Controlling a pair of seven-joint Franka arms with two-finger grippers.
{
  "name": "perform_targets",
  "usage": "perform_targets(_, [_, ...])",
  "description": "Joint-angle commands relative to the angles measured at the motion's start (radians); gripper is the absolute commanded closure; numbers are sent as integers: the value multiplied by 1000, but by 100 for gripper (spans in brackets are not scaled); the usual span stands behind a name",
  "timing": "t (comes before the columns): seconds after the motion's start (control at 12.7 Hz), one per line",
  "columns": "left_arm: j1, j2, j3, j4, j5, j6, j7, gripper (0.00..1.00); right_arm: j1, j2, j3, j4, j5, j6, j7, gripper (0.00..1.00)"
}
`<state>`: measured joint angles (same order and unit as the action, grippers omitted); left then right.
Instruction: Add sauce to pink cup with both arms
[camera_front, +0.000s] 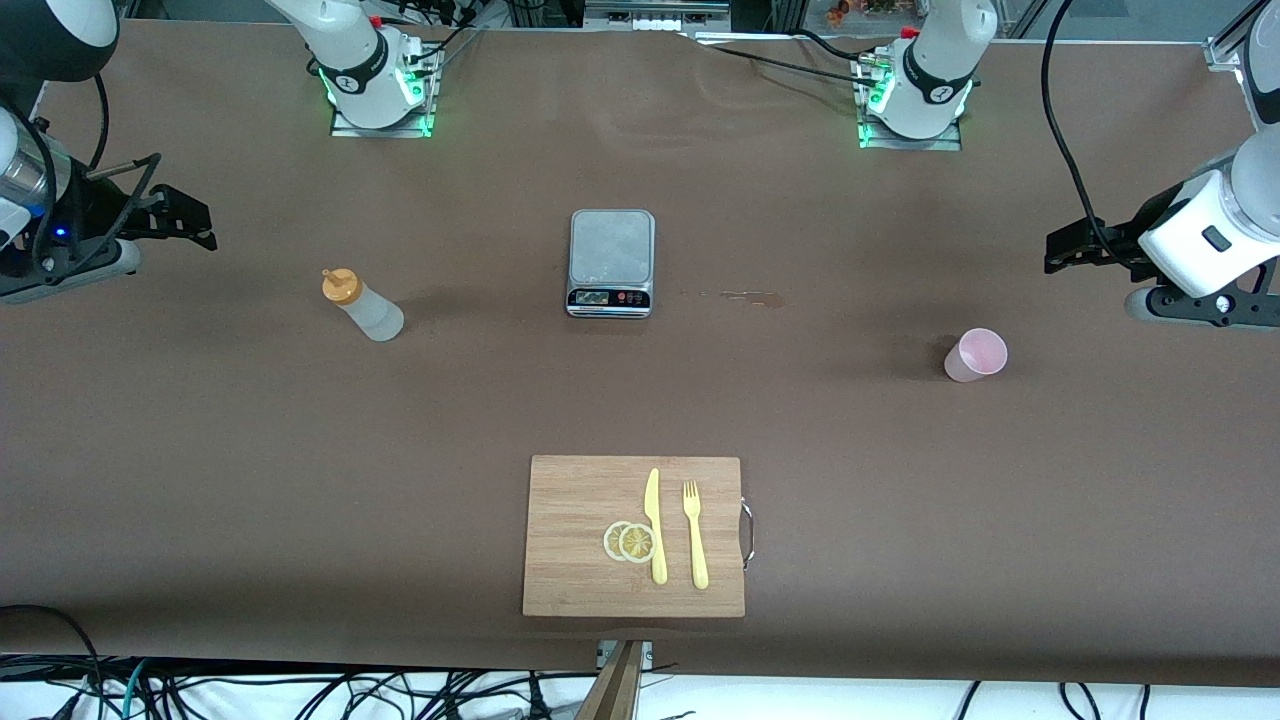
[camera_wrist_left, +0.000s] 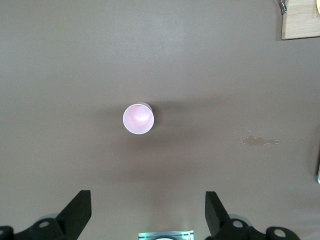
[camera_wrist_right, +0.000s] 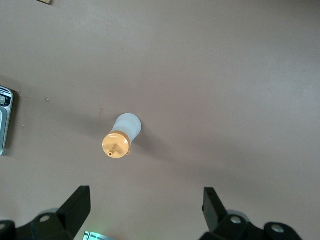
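Observation:
The sauce bottle (camera_front: 362, 305), whitish with an orange cap, stands upright toward the right arm's end of the table; it also shows in the right wrist view (camera_wrist_right: 121, 136). The pink cup (camera_front: 976, 355) stands upright and empty toward the left arm's end; it also shows in the left wrist view (camera_wrist_left: 138, 119). My right gripper (camera_front: 195, 222) (camera_wrist_right: 146, 202) is open and empty, high over the table at its own end, apart from the bottle. My left gripper (camera_front: 1062, 252) is open and empty, high over the table at its own end, apart from the cup (camera_wrist_left: 148, 205).
A grey kitchen scale (camera_front: 611, 262) sits mid-table. A small sauce stain (camera_front: 745, 296) lies beside it. A wooden cutting board (camera_front: 570, 490) nearer the front camera carries a yellow knife (camera_front: 655, 525), a fork (camera_front: 695, 535) and lemon slices (camera_front: 629, 541).

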<state>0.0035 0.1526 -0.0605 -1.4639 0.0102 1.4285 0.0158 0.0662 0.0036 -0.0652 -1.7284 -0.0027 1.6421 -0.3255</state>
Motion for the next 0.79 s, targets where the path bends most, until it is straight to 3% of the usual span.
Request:
perform_targets(0.0, [-2,15,2,33,-22,-22,-10,0,-6,-5,8,12,-5,-21,-6,0])
perform_targets(0.71, [-3,15,2,33,-26,-22,-11,0,-6,-10,2,13,-3,-25,-10,0])
